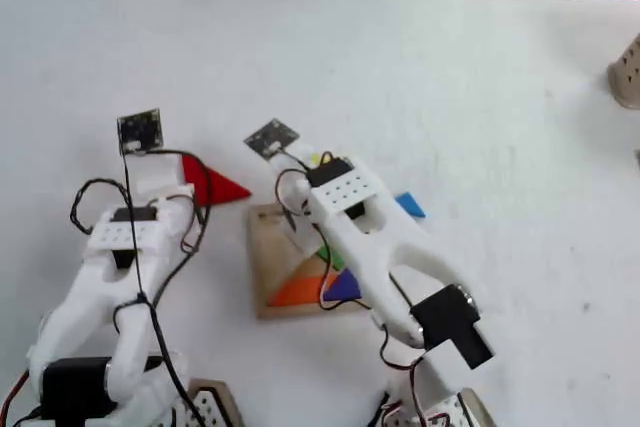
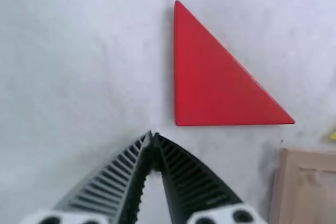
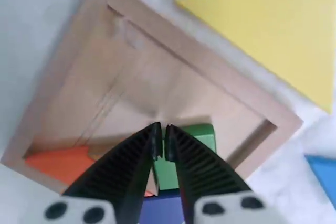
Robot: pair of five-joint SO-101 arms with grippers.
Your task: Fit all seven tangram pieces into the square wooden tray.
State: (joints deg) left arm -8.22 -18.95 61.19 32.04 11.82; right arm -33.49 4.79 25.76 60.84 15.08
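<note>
1. Nearest, between the two arm bases: a small wooden thing (image 1: 220,402) at the front edge of the table (image 1: 480,77) (kind not clear).
2. Left gripper (image 2: 152,141): toothed jaws pressed tight together, nothing in them, over bare table. Tips aimed toward the red triangle's nearest edge, but apart from it.
3. Right gripper (image 3: 161,137): tips drawn in to a hairline slit (all but closed), nothing pinched. Poised above the tray floor, right at the edge of the green piece.
4. Tray (image 3: 60,74): flat on the table, partly under the right arm. Three pieces inside, bunched in the near part:
   - orange piece (image 3: 58,163) in the near left corner;
   - green piece (image 3: 205,135) toward the middle;
   - indigo piece (image 3: 160,211) nearer than the green one and right against it.
   Orange and green touching or not: hidden by the fingers. Far part of the floor plain wood.
5. Red triangle (image 2: 215,82): flat on the table off the tray's far left corner, near it but apart.
6. Blue piece (image 3: 323,174): on the table just outside the tray's right rim.
7. Yellow triangle (image 3: 278,24): on the table just beyond the far rim, a thin strip of table between.
8. Farthest, at the right edge of the table: a beige perforated thing (image 1: 628,72), well apart from the rest.
</note>
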